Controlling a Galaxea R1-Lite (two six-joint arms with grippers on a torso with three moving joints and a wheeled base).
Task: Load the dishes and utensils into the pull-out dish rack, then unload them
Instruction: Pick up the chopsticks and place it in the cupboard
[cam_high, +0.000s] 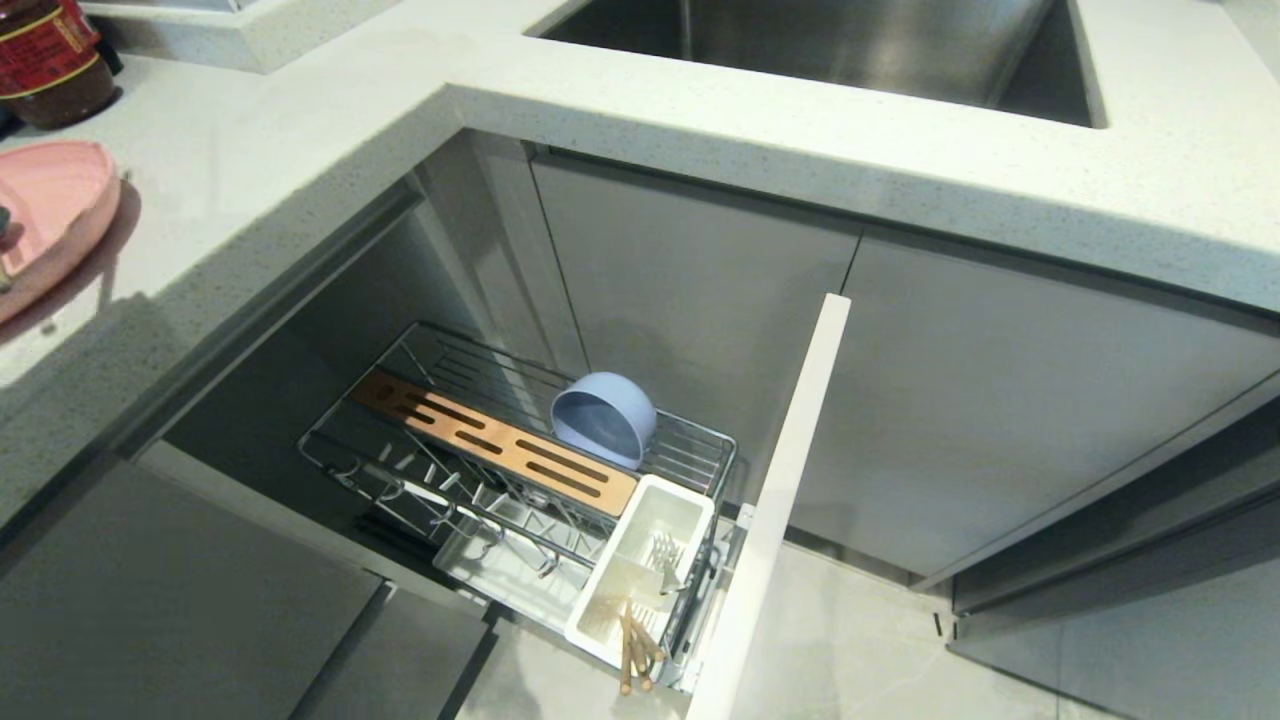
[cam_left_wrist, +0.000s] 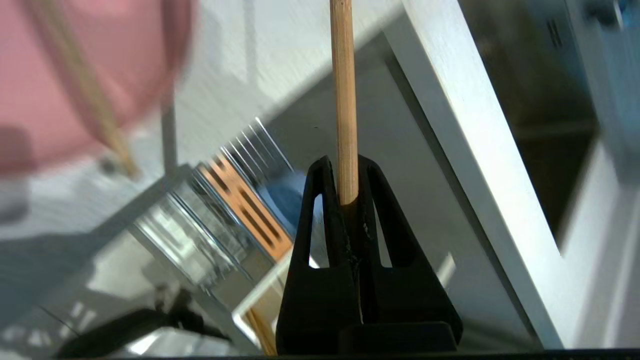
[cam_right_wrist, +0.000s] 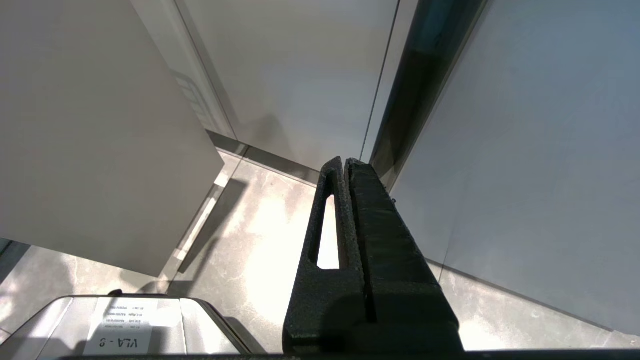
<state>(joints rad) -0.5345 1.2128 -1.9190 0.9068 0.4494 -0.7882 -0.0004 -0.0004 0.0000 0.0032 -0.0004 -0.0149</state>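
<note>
The pull-out dish rack (cam_high: 400, 440) stands pulled out below the counter, behind its tall white front panel (cam_high: 780, 500). A pale blue bowl (cam_high: 603, 418) lies on its side behind the slotted wood strip (cam_high: 495, 445). Chopsticks (cam_high: 635, 650) stick out of the white cutlery cup (cam_high: 640, 570). The pink plate (cam_high: 50, 215) rests on the counter at far left. My left gripper (cam_left_wrist: 344, 162), outside the head view, is shut on one wooden chopstick (cam_left_wrist: 344, 100) above the rack (cam_left_wrist: 200, 235), with the plate (cam_left_wrist: 90, 65) blurred beyond it. My right gripper (cam_right_wrist: 345, 162) hangs shut and empty over the floor.
A dark sauce bottle (cam_high: 45, 60) stands behind the plate. The steel sink (cam_high: 820, 40) is set into the speckled counter (cam_high: 300, 150). Grey cabinet doors (cam_high: 1000, 400) flank the rack. Another wooden stick (cam_left_wrist: 80, 85) lies across the plate.
</note>
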